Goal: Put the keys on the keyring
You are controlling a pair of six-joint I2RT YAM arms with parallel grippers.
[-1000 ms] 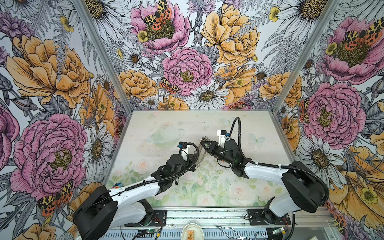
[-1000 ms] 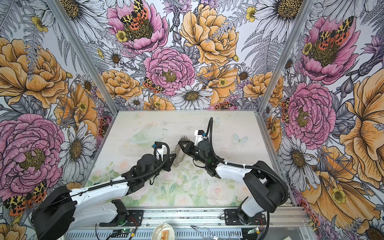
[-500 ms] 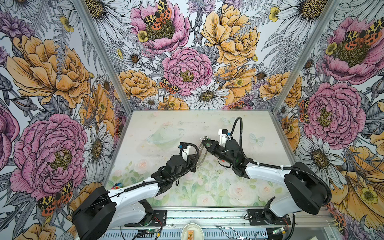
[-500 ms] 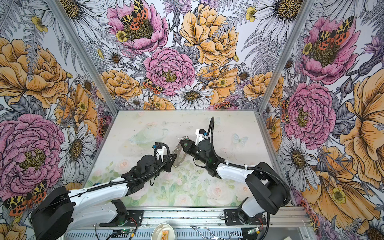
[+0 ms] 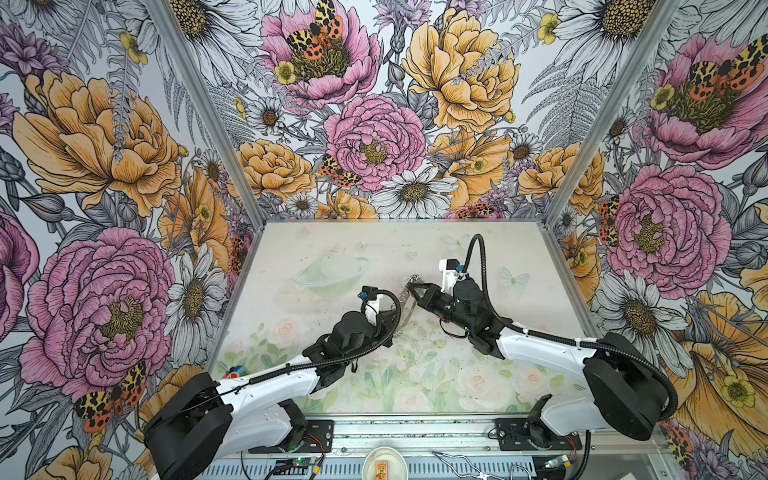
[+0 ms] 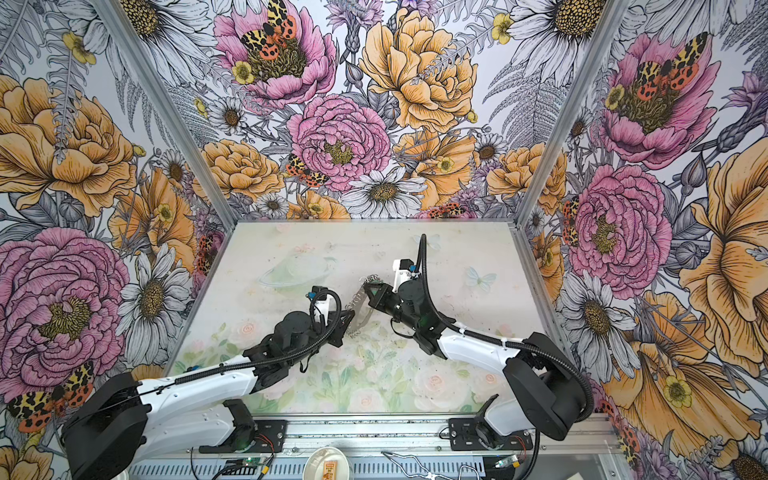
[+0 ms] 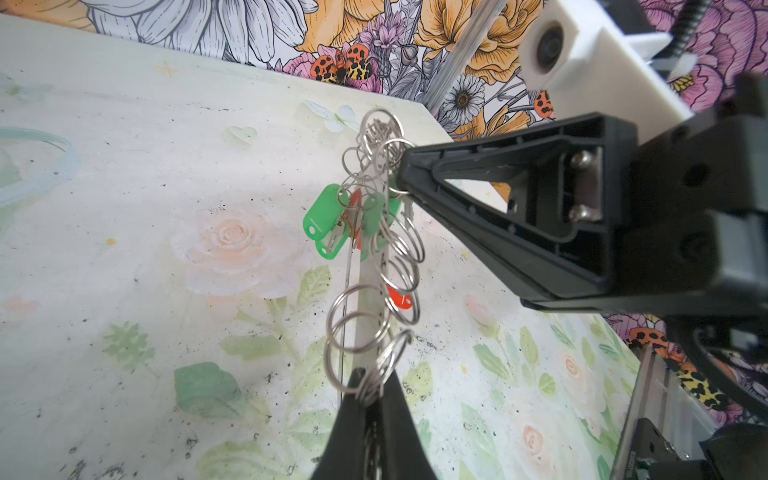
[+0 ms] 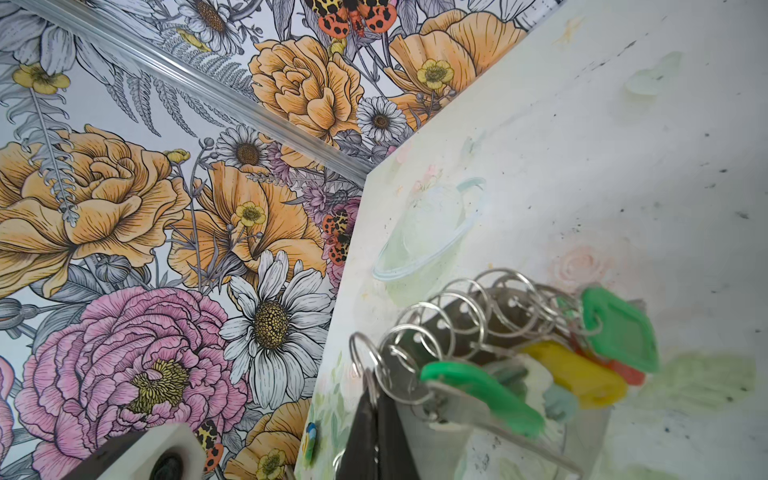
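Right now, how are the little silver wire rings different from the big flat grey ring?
The little silver wire rings are thin, shiny and many; the big flat grey ring is one wide, dull band. Little rings hold bright-capped keys; the big ring holds the little rings. Both are round.

No word, number or brand can be read in any of these views. In both top views a small orange label (image 5: pixel 380 468) lies in a white dish (image 5: pixel 395 459). It seems to carry some dark print or a picture, but it is too small and blurred to make out.
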